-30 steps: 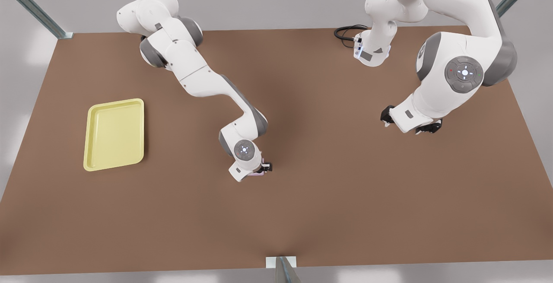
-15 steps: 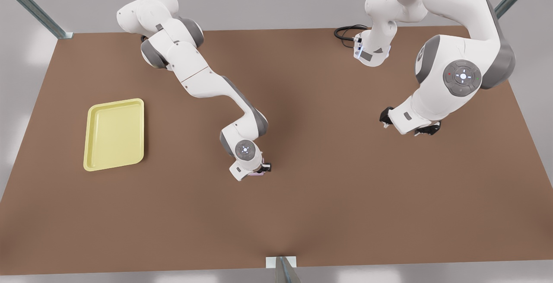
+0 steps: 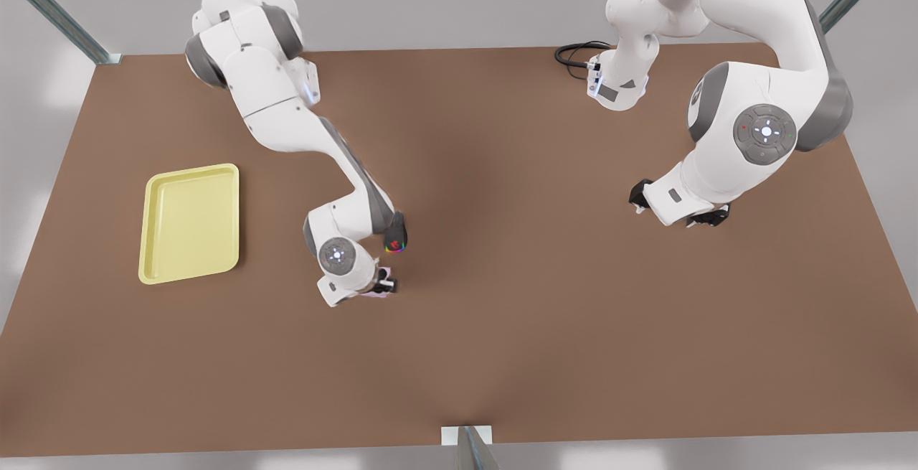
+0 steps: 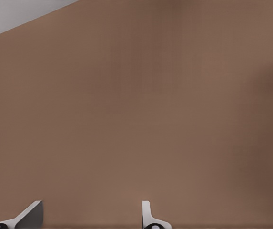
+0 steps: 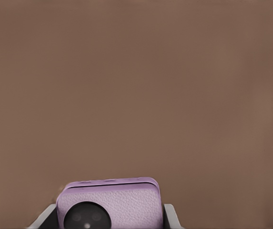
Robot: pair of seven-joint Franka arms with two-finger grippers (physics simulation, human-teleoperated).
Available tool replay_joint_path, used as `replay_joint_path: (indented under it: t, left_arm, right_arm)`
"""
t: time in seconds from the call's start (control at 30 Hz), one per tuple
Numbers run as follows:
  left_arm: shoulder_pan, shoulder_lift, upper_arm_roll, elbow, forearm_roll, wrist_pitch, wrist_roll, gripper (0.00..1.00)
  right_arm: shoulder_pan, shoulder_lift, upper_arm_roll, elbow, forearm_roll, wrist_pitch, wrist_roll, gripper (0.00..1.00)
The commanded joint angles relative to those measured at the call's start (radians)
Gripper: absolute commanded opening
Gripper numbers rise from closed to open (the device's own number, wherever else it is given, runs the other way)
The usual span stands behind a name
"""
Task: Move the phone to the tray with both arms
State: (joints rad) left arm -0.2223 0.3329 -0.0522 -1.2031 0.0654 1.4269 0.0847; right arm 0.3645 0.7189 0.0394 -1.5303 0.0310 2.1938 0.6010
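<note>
A simulated robot test cell is showing here, not a lived-in room. Two white jointed arms [image 3: 315, 140] are standing at the far edge of a plain brown table [image 3: 545, 326], with bare grey walls rising behind. Metal frame struts [image 3: 50, 11] are slanting in at the corners, and a black cable [image 3: 574, 54] is lying coiled by one arm's base.
</note>
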Motion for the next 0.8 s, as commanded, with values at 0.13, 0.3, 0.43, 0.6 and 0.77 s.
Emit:
replay_joint_path:
  t: [0.13, 0.3, 0.43, 0.6, 0.77]
  left_arm:
    - [0.0, -0.002, -0.001, 0.0, 0.001, 0.0, 0.006, 1.0]
    - [-0.002, 0.0, 0.0, 0.0, 0.001, 0.0, 0.006, 1.0]
    - [-0.002, 0.0, -0.001, 0.0, 0.001, 0.0, 0.006, 1.0]
    - [-0.002, -0.003, -0.014, 0.004, 0.007, 0.013, 0.004, 1.0]
    - [-0.002, -0.005, -0.006, 0.002, 0.008, 0.032, 0.012, 1.0]
  right_arm:
    - [-0.298, -0.246, -0.004, -0.332, -0.008, 0.007, -0.685, 0.76]
    - [-0.538, -0.453, -0.041, -0.577, -0.019, -0.005, -1.067, 0.76]
    - [-0.636, -0.429, -0.138, -0.613, -0.029, 0.006, -1.285, 0.76]
    - [-0.641, -0.397, -0.145, -0.628, -0.028, 0.006, -1.297, 1.0]
    - [-0.61, -0.437, -0.141, -0.536, -0.026, -0.091, -1.278, 1.0]
